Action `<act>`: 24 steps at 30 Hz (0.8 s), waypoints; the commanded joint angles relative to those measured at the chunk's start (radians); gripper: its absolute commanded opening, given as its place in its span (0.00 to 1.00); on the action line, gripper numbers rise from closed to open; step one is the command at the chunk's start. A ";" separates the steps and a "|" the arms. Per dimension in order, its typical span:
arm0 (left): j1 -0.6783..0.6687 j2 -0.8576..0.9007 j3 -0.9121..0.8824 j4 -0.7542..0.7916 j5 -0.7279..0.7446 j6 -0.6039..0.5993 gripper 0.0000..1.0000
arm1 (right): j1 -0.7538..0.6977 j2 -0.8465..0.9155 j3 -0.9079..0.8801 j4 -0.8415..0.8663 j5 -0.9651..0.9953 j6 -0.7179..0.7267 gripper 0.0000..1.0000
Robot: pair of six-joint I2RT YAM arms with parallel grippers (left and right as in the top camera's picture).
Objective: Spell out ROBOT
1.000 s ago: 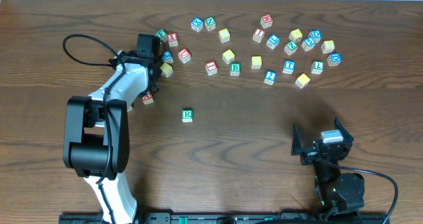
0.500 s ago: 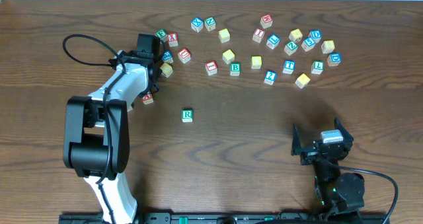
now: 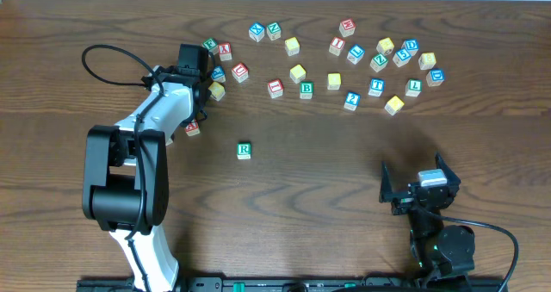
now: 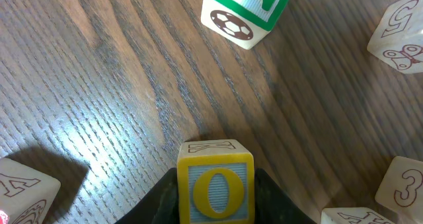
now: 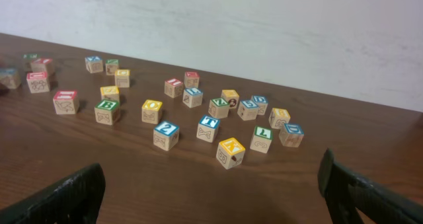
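Observation:
My left gripper [image 3: 209,83] is at the far left of the block scatter and is closing on a yellow O block [image 4: 215,184], which also shows in the overhead view [image 3: 216,90]. A green R block [image 3: 244,150] stands alone toward the table's middle. A green B block [image 3: 306,89] and a blue T block [image 3: 376,86] lie in the scatter, also seen in the right wrist view as B [image 5: 106,110] and T [image 5: 209,127]. My right gripper [image 3: 419,189] is open and empty at the near right; its fingers frame the right wrist view [image 5: 211,191].
Several other letter blocks are strewn across the far half of the table, from a green one [image 3: 209,45] at left to a blue one [image 3: 436,76] at right. A green block with a soccer ball [image 4: 246,9] lies just ahead of my left gripper. A red block [image 3: 193,127] sits beside the left arm.

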 commanded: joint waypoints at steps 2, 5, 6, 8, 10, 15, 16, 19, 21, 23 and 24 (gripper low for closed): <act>0.002 0.019 0.029 0.006 0.004 0.021 0.30 | -0.011 -0.003 -0.003 -0.002 -0.005 -0.011 0.99; 0.002 0.011 0.044 0.005 0.008 0.050 0.30 | -0.011 -0.003 -0.003 -0.002 -0.005 -0.011 0.99; 0.002 0.003 0.046 0.005 0.008 0.056 0.30 | -0.011 -0.003 -0.003 -0.002 -0.005 -0.011 0.99; 0.002 -0.011 0.046 0.005 0.008 0.063 0.30 | -0.011 -0.003 -0.003 -0.002 -0.005 -0.011 0.99; 0.002 -0.026 0.047 0.005 0.008 0.079 0.30 | -0.011 -0.003 -0.003 -0.002 -0.005 -0.011 0.99; 0.002 -0.069 0.047 0.005 0.016 0.154 0.30 | -0.011 -0.003 -0.003 -0.002 -0.005 -0.011 0.99; 0.001 -0.085 0.047 0.005 0.023 0.176 0.30 | -0.011 -0.003 -0.003 -0.002 -0.005 -0.011 0.99; 0.001 -0.129 0.047 0.005 0.050 0.248 0.30 | -0.011 -0.003 -0.003 -0.002 -0.005 -0.011 0.99; 0.001 -0.165 0.047 0.003 0.080 0.306 0.30 | -0.011 -0.003 -0.003 -0.002 -0.005 -0.011 0.99; 0.001 -0.204 0.047 -0.007 0.111 0.348 0.30 | -0.011 -0.003 -0.003 -0.002 -0.005 -0.011 0.99; 0.001 -0.228 0.047 -0.018 0.122 0.362 0.30 | -0.011 -0.003 -0.003 -0.002 -0.005 -0.011 0.99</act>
